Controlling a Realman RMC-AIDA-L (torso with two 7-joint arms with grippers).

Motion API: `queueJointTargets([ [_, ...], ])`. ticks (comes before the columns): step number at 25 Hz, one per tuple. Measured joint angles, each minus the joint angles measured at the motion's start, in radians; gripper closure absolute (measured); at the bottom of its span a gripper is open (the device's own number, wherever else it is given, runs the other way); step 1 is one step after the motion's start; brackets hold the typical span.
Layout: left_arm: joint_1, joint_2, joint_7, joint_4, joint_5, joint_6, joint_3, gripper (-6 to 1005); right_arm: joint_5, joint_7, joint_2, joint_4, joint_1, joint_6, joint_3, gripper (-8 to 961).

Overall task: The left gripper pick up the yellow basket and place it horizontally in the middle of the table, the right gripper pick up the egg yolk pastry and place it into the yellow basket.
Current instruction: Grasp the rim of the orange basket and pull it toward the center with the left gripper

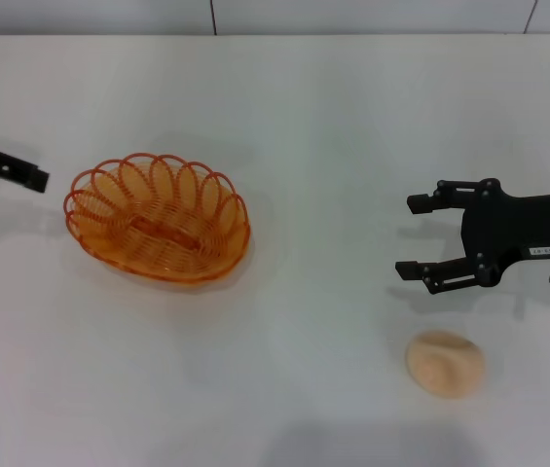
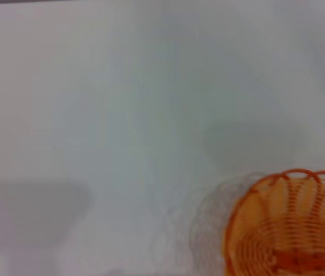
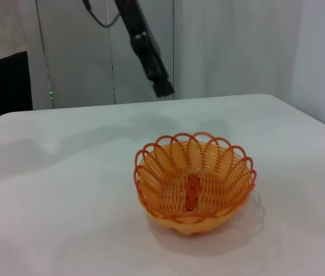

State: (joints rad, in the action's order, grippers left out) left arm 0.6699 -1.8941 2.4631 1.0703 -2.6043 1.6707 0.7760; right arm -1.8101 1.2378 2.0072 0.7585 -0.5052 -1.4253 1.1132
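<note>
1. Nearest the head camera, the small round pale beige egg yolk pastry (image 1: pixel 445 364) lies on the plain white table (image 1: pixel 333 117), untouched.
2. Just beyond it hovers the black labelled right gripper (image 1: pixel 419 236), fingers spread, probably readying a descent.
3. Left of centre sits the oval orange-yellow woven yellow basket (image 1: pixel 159 217), upright and empty.
4. At the left edge, the black left gripper (image 1: pixel 27 174) is clear of the basket; I cannot tell its finger state.

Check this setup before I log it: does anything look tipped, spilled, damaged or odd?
Nothing stands out. The oval orange-yellow woven wire basket sits upright and empty on the plain white table, left of centre. The small round beige pastry lies whole below the open right gripper. The left gripper hangs beside the basket, apart from it.
</note>
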Motion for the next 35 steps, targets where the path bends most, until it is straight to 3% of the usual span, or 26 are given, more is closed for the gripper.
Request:
queueJointTargets([
  [10,0.06,-0.013,-0.022,-0.185,-0.038,-0.167,0.049,223,0.004,-0.001,0.003,0.002,-0.002,-0.006,0.003,99],
  [23,0.118,-0.065,-0.087,-0.347,-0.046,-0.343,0.065,244,0.005,-0.004,0.004,0.002,-0.003,0.001,0.014,99],
  [35,0.121,-0.079,-0.094,-0.365,-0.048,-0.361,0.065,263,0.005,-0.012,0.004,-0.005,0.0,0.004,0.011,100],
])
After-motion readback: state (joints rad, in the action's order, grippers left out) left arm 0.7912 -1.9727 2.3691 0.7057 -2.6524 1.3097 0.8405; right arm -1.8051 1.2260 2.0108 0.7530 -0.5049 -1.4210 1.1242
